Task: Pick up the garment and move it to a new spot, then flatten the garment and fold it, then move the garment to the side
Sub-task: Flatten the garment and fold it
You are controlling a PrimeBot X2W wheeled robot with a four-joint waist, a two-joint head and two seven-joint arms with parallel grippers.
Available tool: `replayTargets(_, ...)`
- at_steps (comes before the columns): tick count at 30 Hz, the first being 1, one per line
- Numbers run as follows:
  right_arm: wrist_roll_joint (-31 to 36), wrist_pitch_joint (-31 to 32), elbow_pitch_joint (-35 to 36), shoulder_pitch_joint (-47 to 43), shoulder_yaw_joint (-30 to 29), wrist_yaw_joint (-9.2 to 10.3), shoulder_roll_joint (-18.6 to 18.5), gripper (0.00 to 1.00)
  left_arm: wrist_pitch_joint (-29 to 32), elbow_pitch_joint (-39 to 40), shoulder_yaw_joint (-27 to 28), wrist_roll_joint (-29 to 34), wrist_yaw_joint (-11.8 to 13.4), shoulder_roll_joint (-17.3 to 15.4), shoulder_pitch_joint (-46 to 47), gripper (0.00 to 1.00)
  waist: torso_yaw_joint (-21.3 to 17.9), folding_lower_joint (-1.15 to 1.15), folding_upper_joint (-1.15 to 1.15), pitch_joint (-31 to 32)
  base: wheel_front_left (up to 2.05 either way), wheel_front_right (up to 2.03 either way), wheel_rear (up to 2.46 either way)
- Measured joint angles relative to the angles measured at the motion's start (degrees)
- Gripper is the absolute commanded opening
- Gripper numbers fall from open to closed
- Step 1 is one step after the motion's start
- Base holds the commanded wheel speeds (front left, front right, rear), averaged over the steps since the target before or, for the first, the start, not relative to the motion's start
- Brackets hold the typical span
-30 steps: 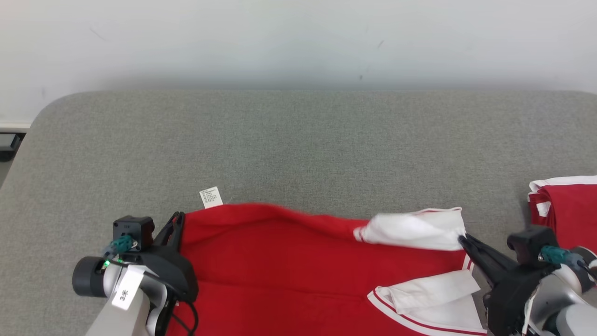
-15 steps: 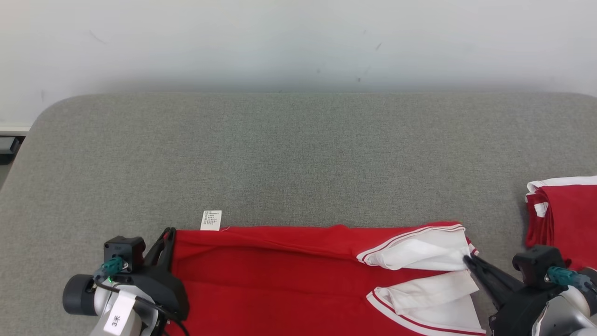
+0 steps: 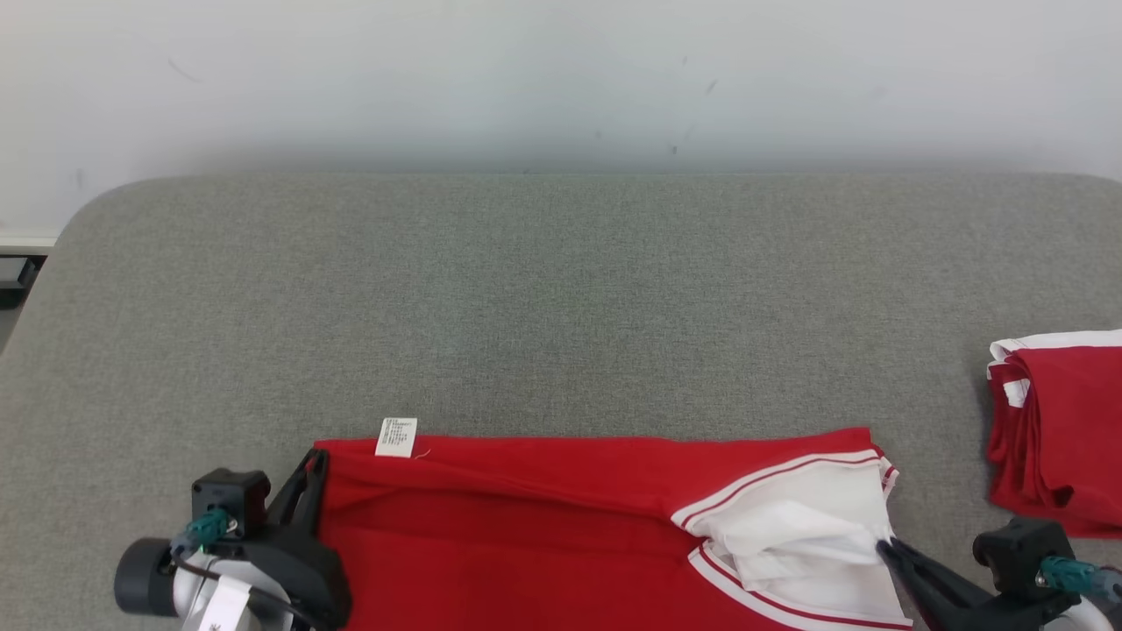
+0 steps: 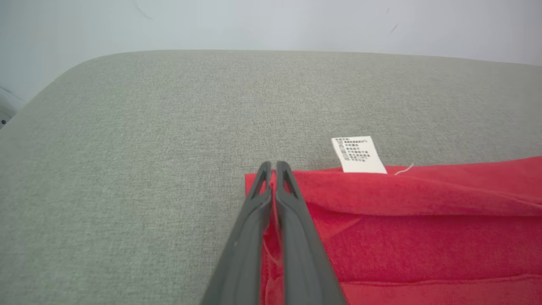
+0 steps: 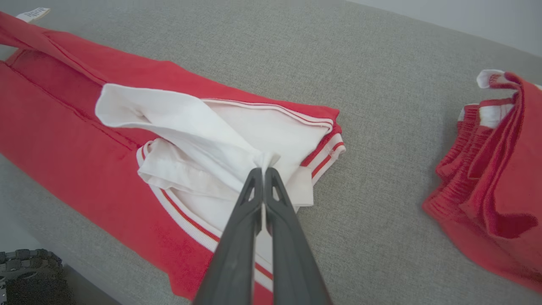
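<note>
Head view: the red garment [image 3: 526,526] lies along the near edge of the grey desk [image 3: 561,307]. Its far edge is doubled over in a long fold, and a care label [image 3: 396,436] shows at the left corner. The left gripper [image 3: 316,460] is clamped on that corner, the right gripper [image 3: 884,548] on the white, stripe-trimmed end. Another red garment [image 3: 1056,429] sits folded well apart at the right.

Left wrist view: jaws pressed together on the red corner, near the label.

Right wrist view: jaws pinched on a peak of rumpled white fabric.

Relocation and flattening look done and folding appears under way; the move aside remains.
</note>
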State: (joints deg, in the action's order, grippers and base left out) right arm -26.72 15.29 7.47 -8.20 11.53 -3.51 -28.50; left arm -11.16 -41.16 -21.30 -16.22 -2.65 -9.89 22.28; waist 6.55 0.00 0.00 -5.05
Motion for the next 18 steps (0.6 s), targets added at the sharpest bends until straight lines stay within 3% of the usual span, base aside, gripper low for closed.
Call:
replayTargets(15, -2.6, 4.0, 2.7, -4.8, 0.3, 1.07, 0.1, 0.0, 0.0, 0.1, 0.1, -0.4, 0.0, -0.7, -3.2, 0.0, -0.2, 0.0, 0.01, -0.3, 0.0, 0.0, 0.0)
replayTargets(17, -2.6, 4.2, 3.0, -5.1, 0.2, 1.07, 0.1, 0.0, 0.0, 0.1, 0.1, -0.4, 0.1, -0.8, -3.2, 0.06, -0.2, 0.0, 0.0, -0.3, 0.0, 0.0, 0.0)
replayTargets(18, -3.0, 4.7, 3.1, -5.5, 0.3, 1.35, 0.0, 0.0, 0.1, 0.1, 0.1, -0.4, 0.1, -0.8, -3.3, 0.35, -0.1, 0.0, 0.0, -0.3, 0.0, 0.0, 0.0)
